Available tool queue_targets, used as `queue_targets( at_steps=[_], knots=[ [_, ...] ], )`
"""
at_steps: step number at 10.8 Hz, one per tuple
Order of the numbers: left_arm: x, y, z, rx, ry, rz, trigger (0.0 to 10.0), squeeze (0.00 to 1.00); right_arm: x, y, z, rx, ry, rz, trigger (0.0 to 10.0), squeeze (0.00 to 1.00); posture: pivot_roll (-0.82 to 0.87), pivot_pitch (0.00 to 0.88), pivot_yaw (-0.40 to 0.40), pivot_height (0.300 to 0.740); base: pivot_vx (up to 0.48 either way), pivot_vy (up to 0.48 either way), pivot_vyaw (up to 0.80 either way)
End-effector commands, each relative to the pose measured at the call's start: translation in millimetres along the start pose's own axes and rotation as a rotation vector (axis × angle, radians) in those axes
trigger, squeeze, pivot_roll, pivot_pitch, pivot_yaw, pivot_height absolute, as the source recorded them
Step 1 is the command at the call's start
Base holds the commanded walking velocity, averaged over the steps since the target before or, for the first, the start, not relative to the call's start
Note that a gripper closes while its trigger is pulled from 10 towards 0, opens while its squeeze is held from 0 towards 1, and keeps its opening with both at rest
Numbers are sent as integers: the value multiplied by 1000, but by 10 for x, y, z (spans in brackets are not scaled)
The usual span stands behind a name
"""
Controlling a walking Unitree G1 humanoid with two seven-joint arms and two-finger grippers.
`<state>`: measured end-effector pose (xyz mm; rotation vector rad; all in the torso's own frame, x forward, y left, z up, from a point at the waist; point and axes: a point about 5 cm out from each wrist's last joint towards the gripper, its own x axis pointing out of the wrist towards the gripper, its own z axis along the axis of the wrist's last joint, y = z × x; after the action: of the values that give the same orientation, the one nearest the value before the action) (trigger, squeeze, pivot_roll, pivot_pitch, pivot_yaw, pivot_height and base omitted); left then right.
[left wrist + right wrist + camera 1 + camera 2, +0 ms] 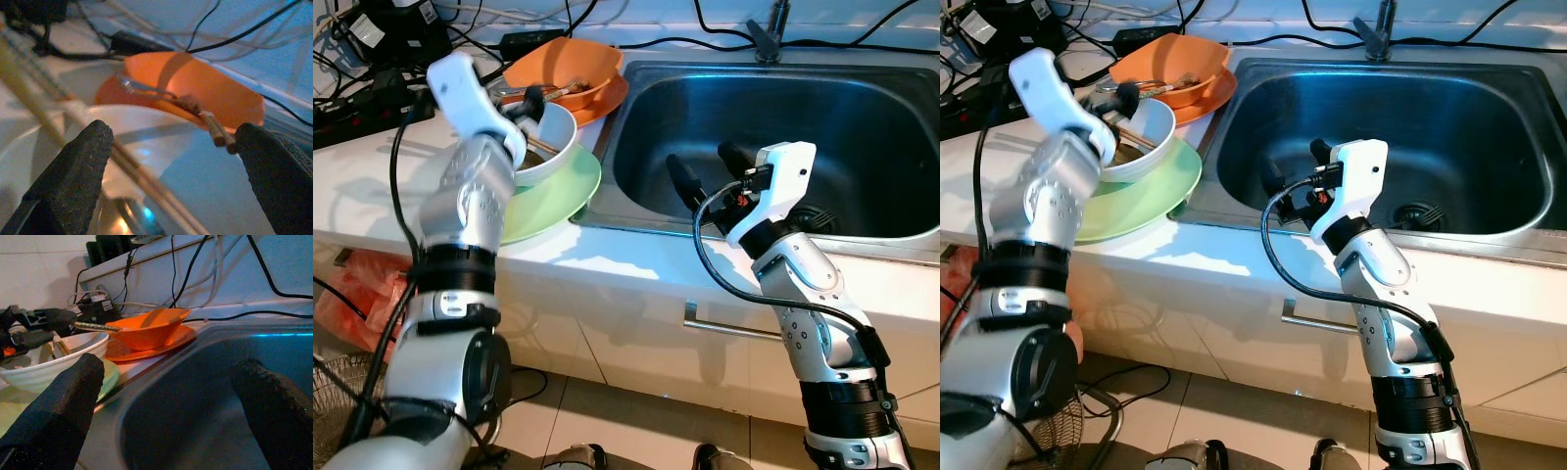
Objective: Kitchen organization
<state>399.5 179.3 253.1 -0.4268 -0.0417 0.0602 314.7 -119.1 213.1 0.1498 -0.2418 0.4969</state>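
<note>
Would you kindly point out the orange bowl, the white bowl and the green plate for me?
orange bowl (pixel 570 61), left eye view, on its inner wall.
white bowl (pixel 558 147), left eye view, on its outer side wall.
green plate (pixel 570 191), left eye view, on its bare right rim.

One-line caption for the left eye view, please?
Left gripper reaches over the white bowl on the green plate; right gripper hovers open above the sink.

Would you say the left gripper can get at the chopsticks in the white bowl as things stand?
Probably yes: the left gripper is open right over the white bowl, and the chopsticks run between its fingers with nothing in the way.
</note>
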Motion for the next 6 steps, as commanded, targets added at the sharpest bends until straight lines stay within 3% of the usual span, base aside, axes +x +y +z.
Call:
queue_targets(
  at_steps=[1,4,5,6],
  knots=[
    [-13,37,10,-31,10,34,10000,0,5,52,32,4,-9,19,10000,922,84,122,147,740,0,0,0],
    [-43,28,-117,-62,75,50,10000,0,-27,106,43,-17,17,98,10000,902,80,122,149,740,0,0,0],
    [-37,47,-183,-117,116,69,10000,0,-69,135,43,-38,49,173,10000,835,80,122,149,740,0,0,0],
    [-34,36,-167,-120,114,68,10000,0,-92,147,50,-49,63,211,10000,831,80,122,149,740,0,0,0]
  ],
)
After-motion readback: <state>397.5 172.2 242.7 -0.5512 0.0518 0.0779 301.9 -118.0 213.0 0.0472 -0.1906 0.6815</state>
